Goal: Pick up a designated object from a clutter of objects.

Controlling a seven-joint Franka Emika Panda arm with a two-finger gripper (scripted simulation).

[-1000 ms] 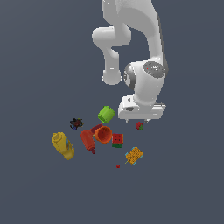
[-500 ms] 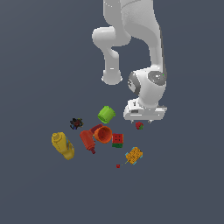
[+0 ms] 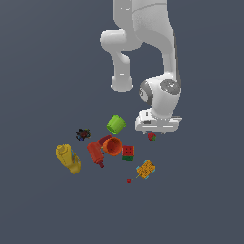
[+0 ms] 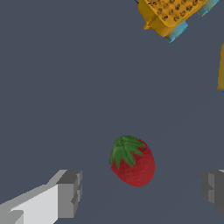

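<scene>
With fingers apart, the end effector is being held over the strawberry, which is sitting roughly midway between them, well placed for closing.

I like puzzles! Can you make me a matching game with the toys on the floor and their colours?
Things:
1. strawberry
2. tipped cup
3. bottle at the exterior view's left
4. block

Colours:
A. yellow
B. orange with blue
C. red with a green top
D. green

Pairs: 1-C, 2-D, 3-A, 4-B
</scene>
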